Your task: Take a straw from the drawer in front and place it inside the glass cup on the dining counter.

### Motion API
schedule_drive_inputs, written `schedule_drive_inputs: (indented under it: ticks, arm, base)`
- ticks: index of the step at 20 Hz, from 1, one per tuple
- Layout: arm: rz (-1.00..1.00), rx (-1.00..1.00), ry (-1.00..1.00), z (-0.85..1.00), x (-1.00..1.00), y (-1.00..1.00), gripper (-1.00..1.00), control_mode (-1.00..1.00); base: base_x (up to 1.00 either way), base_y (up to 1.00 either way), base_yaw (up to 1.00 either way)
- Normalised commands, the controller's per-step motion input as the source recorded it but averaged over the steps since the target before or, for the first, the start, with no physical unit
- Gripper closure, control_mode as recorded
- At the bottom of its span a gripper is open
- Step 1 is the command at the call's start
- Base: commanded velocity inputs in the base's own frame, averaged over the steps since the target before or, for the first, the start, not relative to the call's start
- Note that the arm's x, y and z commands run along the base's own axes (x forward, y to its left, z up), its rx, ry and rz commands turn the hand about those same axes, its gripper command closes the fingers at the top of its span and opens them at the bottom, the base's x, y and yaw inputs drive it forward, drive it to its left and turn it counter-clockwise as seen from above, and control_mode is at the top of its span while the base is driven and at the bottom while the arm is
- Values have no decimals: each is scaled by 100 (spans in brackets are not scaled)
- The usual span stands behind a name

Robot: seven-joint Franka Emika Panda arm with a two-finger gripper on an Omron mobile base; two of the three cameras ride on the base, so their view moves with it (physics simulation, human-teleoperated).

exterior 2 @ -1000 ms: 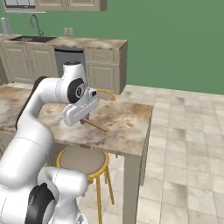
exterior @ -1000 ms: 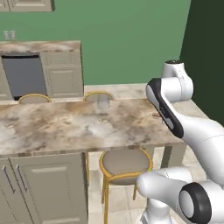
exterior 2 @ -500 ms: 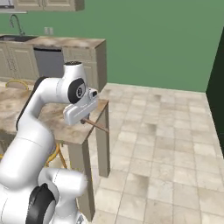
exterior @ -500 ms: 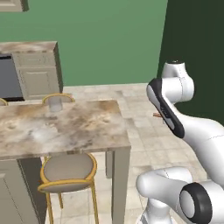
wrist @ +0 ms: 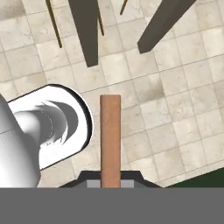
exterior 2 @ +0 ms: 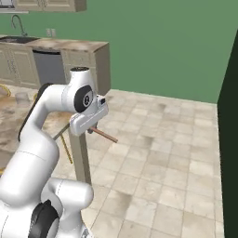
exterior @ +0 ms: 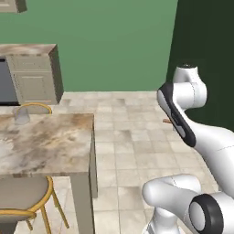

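The pincer is closed on the straw, holding it over the tiled floor, beyond the table's end. The glass cup stands at the table's far edge.

The left base view looks forward and down from behind the arm, taking in the dining counter's right end at its left edge. The right base view faces the same counter corner from the other side (both share the tiled floor). The hand view points steeply down, high above the tiles.
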Motion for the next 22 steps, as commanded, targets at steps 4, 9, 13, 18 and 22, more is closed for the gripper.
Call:
schedule_drive_inputs:
  ticks: [4, 9, 13, 18, 22]
  arm:
    - [0, 0, 0, 0, 0, 0, 100, 100]
    - [0, 0, 0, 0, 0, 0, 100, 100]
    - [0, 0, 0, 0, 0, 0, 100, 100]
    - [0, 0, 0, 0, 0, 0, 100, 100]
    - [0, 0, 0, 0, 0, 0, 100, 100]
  base:
    - [81, -62, 45]
    - [81, -52, 50]
    - [70, -45, 55]
    - [63, -47, 55]
    - [53, -51, 55]
